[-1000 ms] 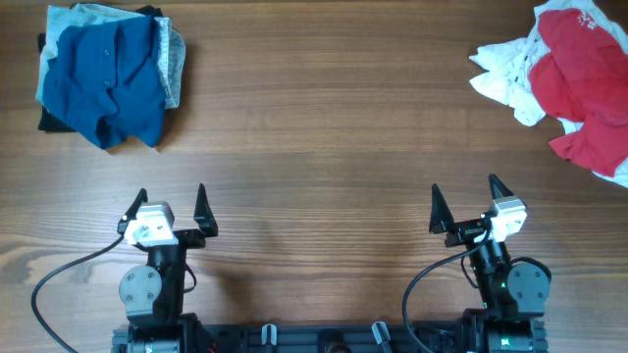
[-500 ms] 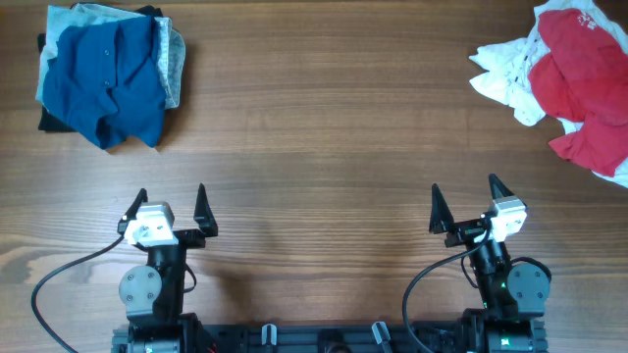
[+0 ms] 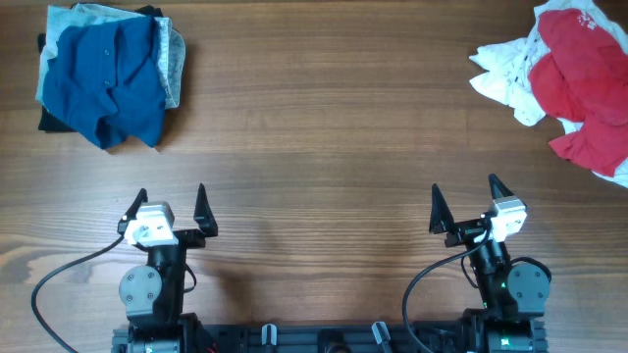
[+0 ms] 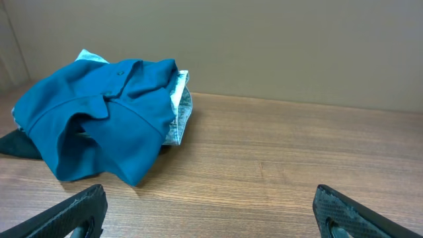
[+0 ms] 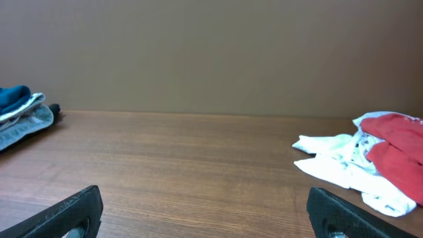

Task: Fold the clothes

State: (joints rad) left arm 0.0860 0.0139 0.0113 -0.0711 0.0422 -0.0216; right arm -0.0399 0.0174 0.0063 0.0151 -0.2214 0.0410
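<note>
We see one dark blue shirt (image 3: 103, 83) at the far left corner of the table (image 3: 324, 127), loosely bunched. Its long axis runs from the far edge toward the arms, and its buttoned placket runs lengthwise down the middle. The cloth is soft and rumpled, with a fold hanging over the near side. It tops a pile of three, over a pale grey garment (image 3: 173, 54) and a black garment (image 3: 49, 120). Well apart, at the far right, lie two more: a red garment (image 3: 584, 69) on a white garment (image 3: 505, 74). Both the left gripper (image 3: 171, 192) and the right gripper (image 3: 464, 186) hang near us, fingers spread wide, holding nothing.
</note>
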